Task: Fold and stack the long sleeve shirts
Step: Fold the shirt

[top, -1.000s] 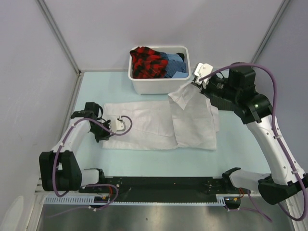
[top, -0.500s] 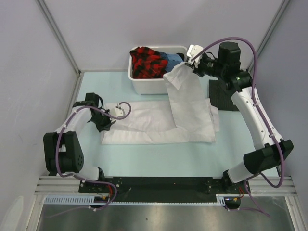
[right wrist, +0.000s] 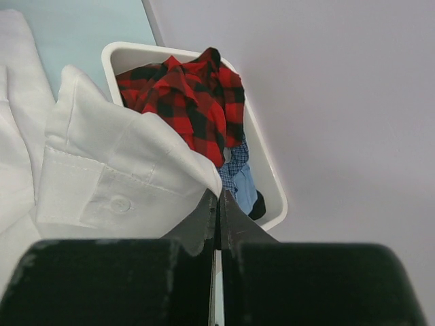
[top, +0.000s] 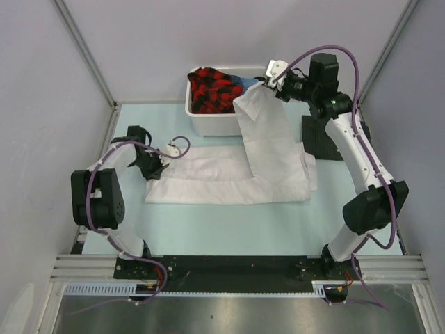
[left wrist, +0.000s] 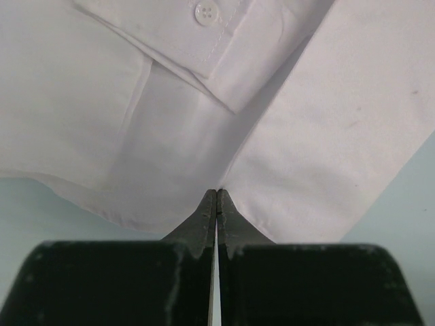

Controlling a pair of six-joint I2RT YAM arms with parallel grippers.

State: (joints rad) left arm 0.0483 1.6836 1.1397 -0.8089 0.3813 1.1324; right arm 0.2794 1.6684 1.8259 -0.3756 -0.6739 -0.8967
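By the tub (top: 215,126) at one o'clock, your right tool (top: 268,82) pinches the white shirt (top: 222,177) sleeve aloft.
At nine o'clock your left tool (top: 161,165) clamps its hem; folding looks partly done, stacking undone.

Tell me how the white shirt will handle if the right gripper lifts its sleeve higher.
Probably floppy: the sleeve hangs limp from the right gripper. Likely light, since a fingertip pinch carries it. The white shirt may drag along, though the left gripper pinches its edge.
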